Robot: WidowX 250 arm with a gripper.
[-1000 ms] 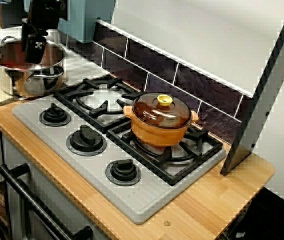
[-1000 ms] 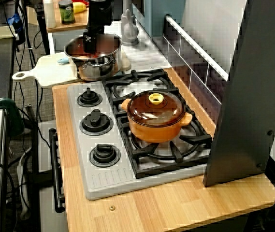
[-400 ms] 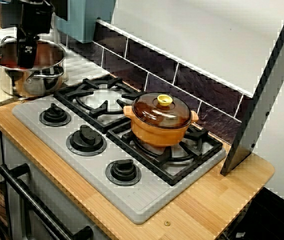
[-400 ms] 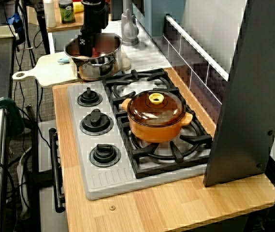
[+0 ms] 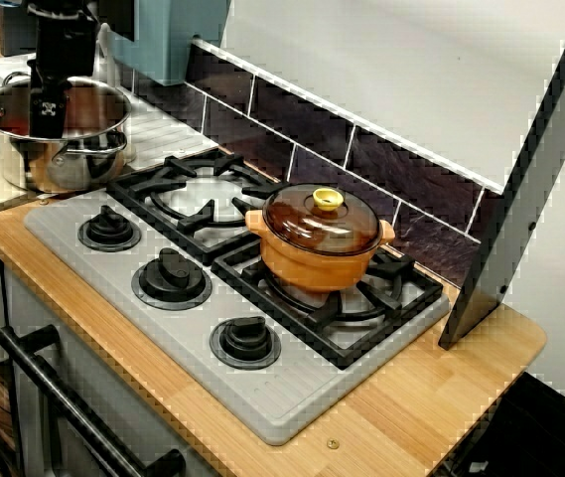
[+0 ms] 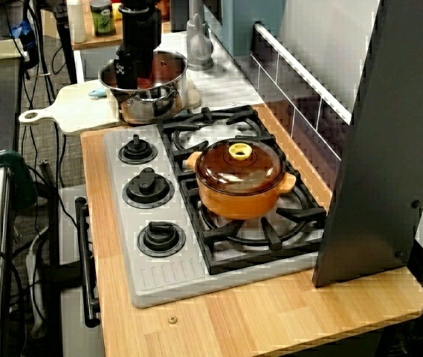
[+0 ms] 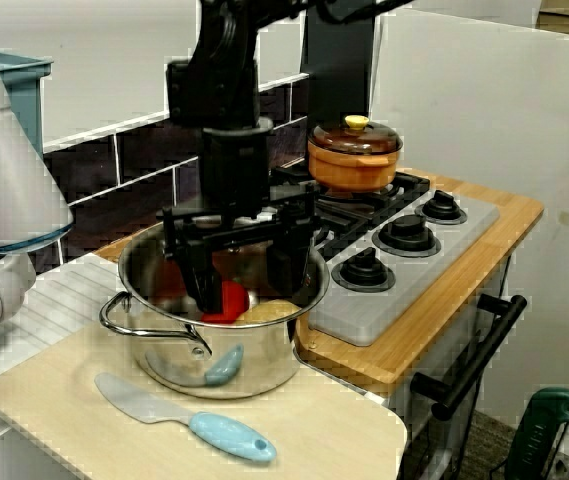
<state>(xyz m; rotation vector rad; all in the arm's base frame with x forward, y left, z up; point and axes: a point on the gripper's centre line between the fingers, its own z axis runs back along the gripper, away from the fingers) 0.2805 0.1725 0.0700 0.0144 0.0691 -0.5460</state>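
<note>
Reading the view from the board side left to right, I see the cutting board (image 7: 44,400) first, with a blue-handled spatula (image 7: 184,418) lying flat on it at about 6 o'clock from the steel pot (image 7: 264,355). The steel pot stands on the board's far part, just beside the wooden table (image 7: 404,340). My hand (image 7: 242,268) hangs straight down inside the pot, below its rim, with the fingers (image 7: 196,275) spread wide apart and clamped on nothing. A red piece (image 7: 228,300) lies on the pot's floor at about 7 o'clock from the hand, close to the left finger; I cannot tell whether they touch. A pale yellowish piece (image 7: 267,312) lies next to it at about 5 o'clock. Further right, the stove (image 7: 434,250) sits in the table with three black knobs (image 7: 364,268) along its front. At about 2 o'clock from the steel pot, well apart from it, an orange pot (image 7: 354,165) with its lid on rests on a back burner. In the high view the hand (image 6: 126,74) shows over the left side of the steel pot (image 6: 152,104).
</note>
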